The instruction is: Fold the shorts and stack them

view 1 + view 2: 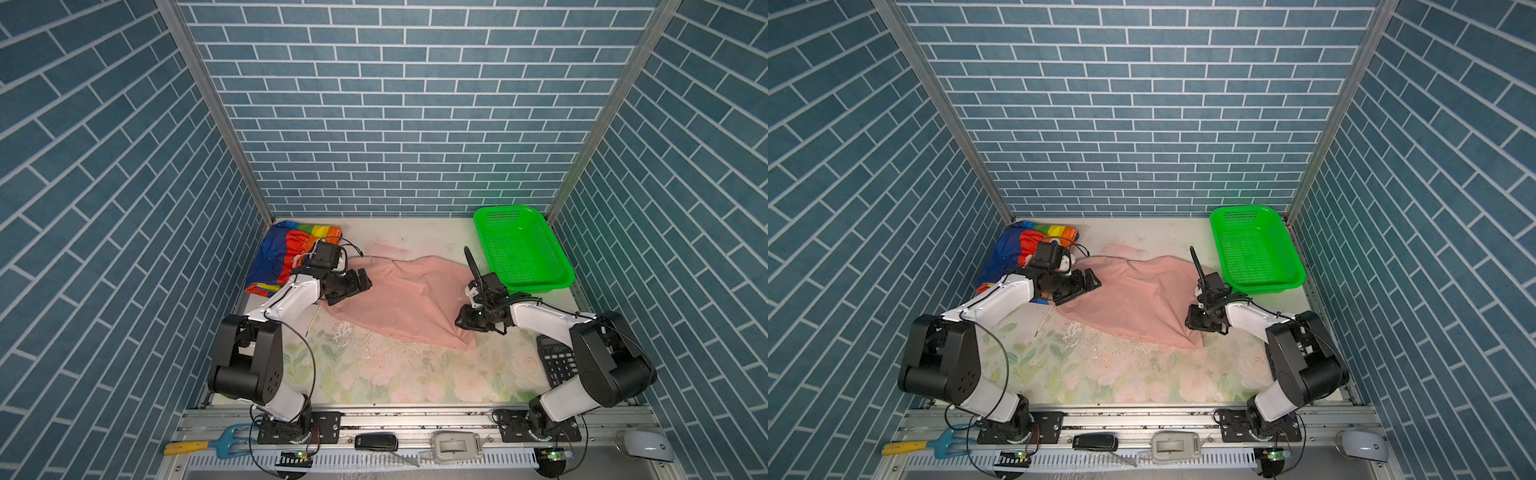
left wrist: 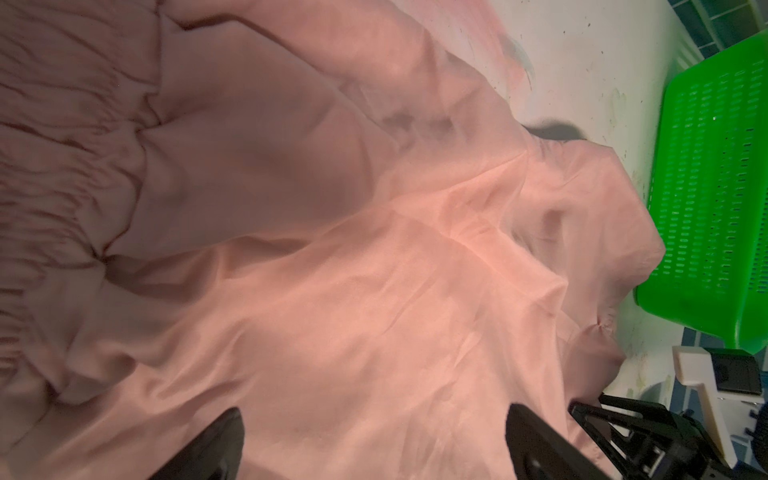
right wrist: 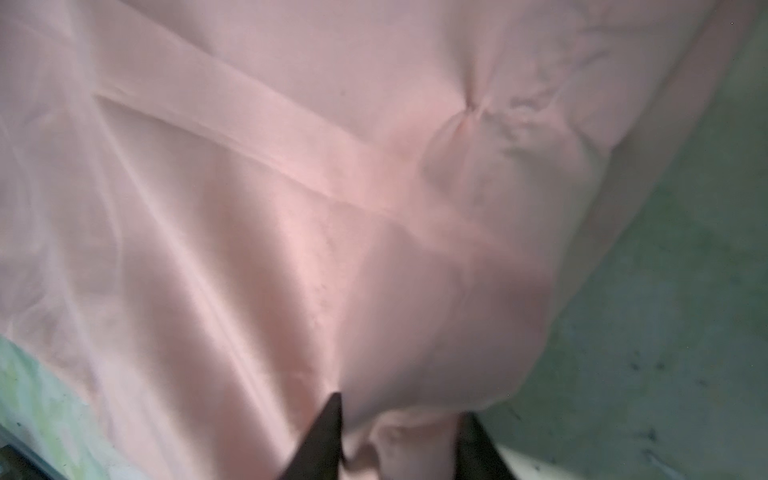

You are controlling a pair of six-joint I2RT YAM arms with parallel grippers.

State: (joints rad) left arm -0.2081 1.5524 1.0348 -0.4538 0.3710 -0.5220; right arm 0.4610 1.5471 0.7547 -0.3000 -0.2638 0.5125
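Note:
The dusty pink shorts (image 1: pixel 407 299) (image 1: pixel 1133 299) lie spread and wrinkled across the middle of the table. The rainbow-striped shorts (image 1: pixel 282 253) (image 1: pixel 1013 249) are bunched in the back left corner, partly behind my left arm. My left gripper (image 1: pixel 360 282) (image 2: pixel 374 419) hovers open over the pink shorts' (image 2: pixel 332 249) left side, with only flat cloth between its fingers. At their front right corner, my right gripper (image 1: pixel 461 322) (image 3: pixel 399 415) is closing on the pink shorts (image 3: pixel 291 187), with a fold of hem bunched between its fingers.
A green mesh basket (image 1: pixel 536 286) stands at the back right, close to the pink cloth. A black calculator (image 1: pixel 557 365) lies under my right arm. On the front rail sit a yellow-handled blue fork (image 1: pixel 208 444), a black device (image 1: pixel 376 441) and a grey device (image 1: pixel 455 446).

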